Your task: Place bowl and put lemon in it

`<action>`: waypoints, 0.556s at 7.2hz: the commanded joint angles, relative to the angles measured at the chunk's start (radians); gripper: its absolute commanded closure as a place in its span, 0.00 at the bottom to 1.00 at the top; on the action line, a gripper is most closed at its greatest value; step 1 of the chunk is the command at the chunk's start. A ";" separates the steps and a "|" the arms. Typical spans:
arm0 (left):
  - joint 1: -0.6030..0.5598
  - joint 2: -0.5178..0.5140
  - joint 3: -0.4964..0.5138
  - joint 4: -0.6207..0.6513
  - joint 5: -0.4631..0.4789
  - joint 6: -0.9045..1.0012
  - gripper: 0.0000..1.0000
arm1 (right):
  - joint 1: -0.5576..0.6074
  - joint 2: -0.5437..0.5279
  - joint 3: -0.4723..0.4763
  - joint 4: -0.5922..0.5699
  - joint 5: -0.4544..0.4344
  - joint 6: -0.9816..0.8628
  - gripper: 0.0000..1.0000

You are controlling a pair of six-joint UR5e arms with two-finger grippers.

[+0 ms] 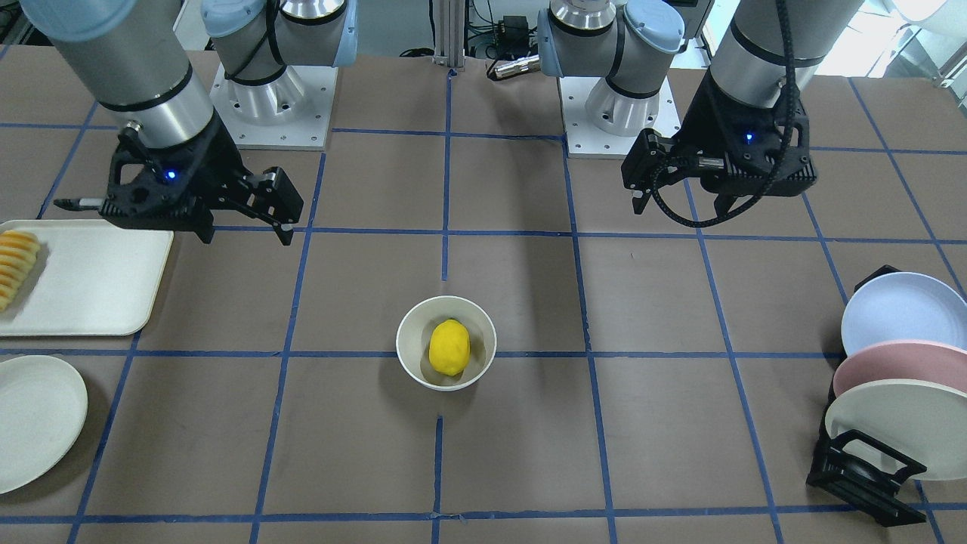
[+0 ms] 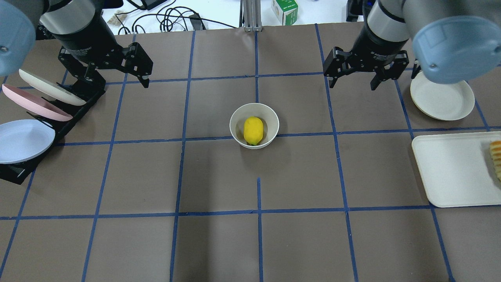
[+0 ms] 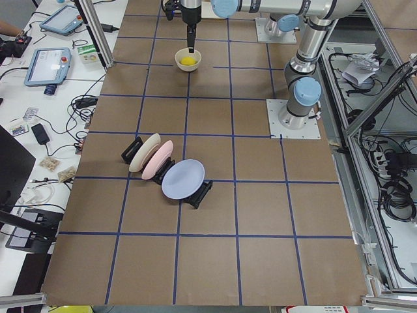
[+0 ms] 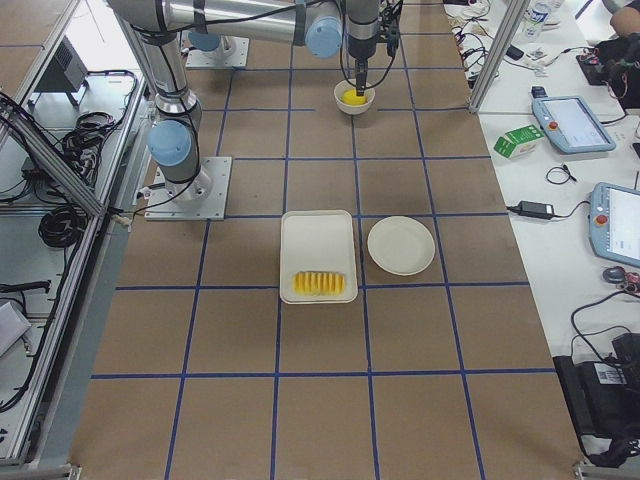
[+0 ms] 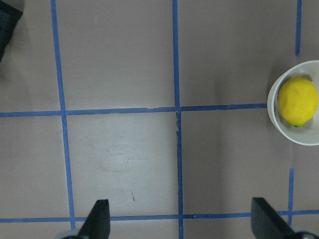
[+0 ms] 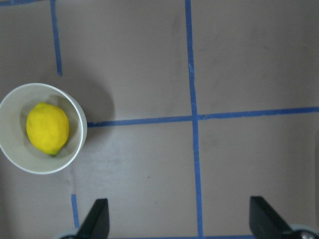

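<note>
The cream-white bowl stands upright at the table's middle with the yellow lemon lying inside it. In the overhead view the bowl holds the lemon on a blue tape line. My left gripper is open and empty, raised well to the bowl's left. My right gripper is open and empty, raised to the bowl's right. The left wrist view shows the bowl and the lemon at its right edge. The right wrist view shows the bowl and the lemon at its left.
A black rack with white, pink and blue plates stands at the robot's far left, just under the left arm. A white rectangular tray with sliced food and a flat cream plate lie at the far right.
</note>
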 commanded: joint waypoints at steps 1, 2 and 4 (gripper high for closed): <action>0.000 -0.002 -0.011 0.015 -0.007 0.010 0.00 | -0.019 -0.073 0.001 0.087 -0.112 -0.007 0.00; 0.000 -0.002 -0.007 0.016 -0.007 0.010 0.00 | -0.022 -0.078 0.001 0.087 -0.109 -0.005 0.00; 0.001 0.001 -0.007 0.022 0.000 0.009 0.00 | -0.018 -0.084 -0.016 0.089 -0.108 -0.005 0.00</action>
